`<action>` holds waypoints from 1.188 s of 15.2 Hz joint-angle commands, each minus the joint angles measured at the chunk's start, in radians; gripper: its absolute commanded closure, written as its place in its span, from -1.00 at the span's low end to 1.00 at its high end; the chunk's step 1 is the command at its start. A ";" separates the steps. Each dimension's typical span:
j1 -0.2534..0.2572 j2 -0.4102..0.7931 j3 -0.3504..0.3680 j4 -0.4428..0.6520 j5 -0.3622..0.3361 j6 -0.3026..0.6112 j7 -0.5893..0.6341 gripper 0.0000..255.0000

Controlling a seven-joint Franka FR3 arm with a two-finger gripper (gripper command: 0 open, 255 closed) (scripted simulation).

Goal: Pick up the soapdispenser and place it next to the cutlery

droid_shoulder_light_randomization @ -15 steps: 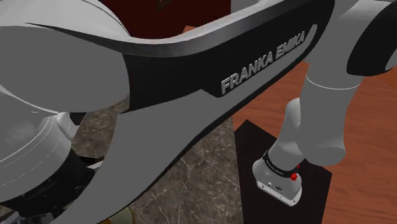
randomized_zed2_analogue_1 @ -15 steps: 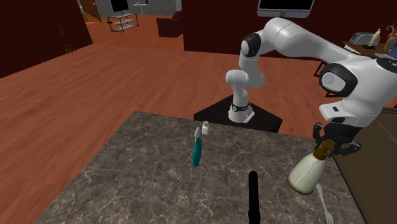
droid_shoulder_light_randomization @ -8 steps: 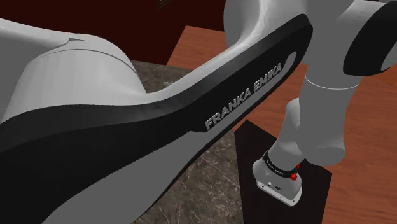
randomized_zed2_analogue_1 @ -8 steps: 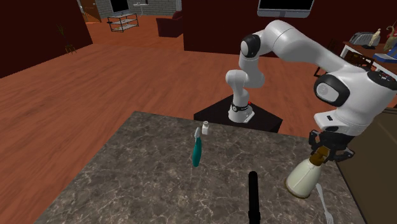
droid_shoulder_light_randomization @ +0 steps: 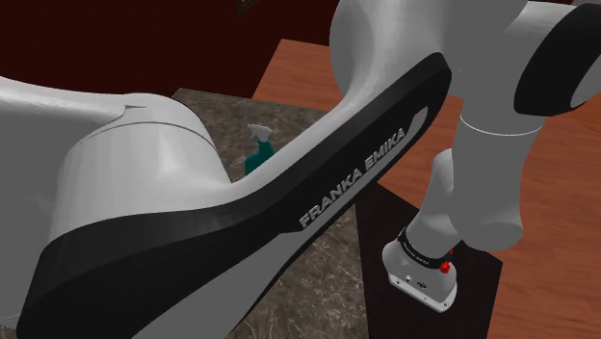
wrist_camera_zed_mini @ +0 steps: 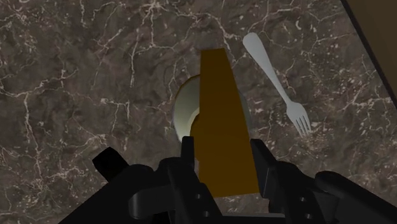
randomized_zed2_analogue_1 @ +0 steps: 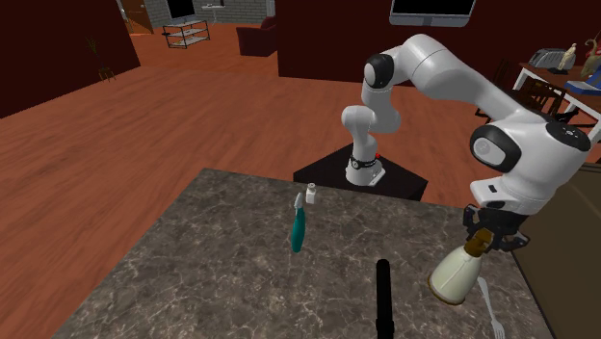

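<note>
Cream soapdispenser (wrist_camera_zed_mini: 184,113) hangs tilted, its brown top pinched in my hand (wrist_camera_zed_mini: 222,146), just beside the fork (wrist_camera_zed_mini: 277,84) on the marble desk (wrist_camera_zed_mini: 76,76).

A dark stone countertop (randomized_zed2_analogue_1: 212,260) with pale veins takes the near part of the scene. Near its middle is a slim teal bottle (randomized_zed2_analogue_1: 298,231) with a white head. A small white bottle (randomized_zed2_analogue_1: 311,195) stands just beside it, on the far side; whether the two touch, I cannot tell. A long black stick (randomized_zed2_analogue_1: 382,294) lies nearer, to the second exterior view's right of the teal bottle, well apart from it. Behind the countertop spreads a reddish wooden floor (randomized_zed2_analogue_1: 125,144). Far away are a wire shelf (randomized_zed2_analogue_1: 186,35), dark red walls (randomized_zed2_analogue_1: 58,58) and a screen (randomized_zed2_analogue_1: 432,10).
</note>
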 commanded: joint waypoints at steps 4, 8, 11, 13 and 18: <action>0.000 0.000 0.000 -0.001 0.000 0.002 0.000 1.00; 0.000 0.000 0.000 -0.001 0.000 0.001 0.000 -1.00; 0.000 -0.006 0.002 0.026 0.004 -0.030 -0.003 -1.00; 0.003 -0.013 0.005 0.085 0.010 -0.094 -0.008 -1.00; 0.005 -0.014 0.006 0.111 0.012 -0.121 -0.010 -1.00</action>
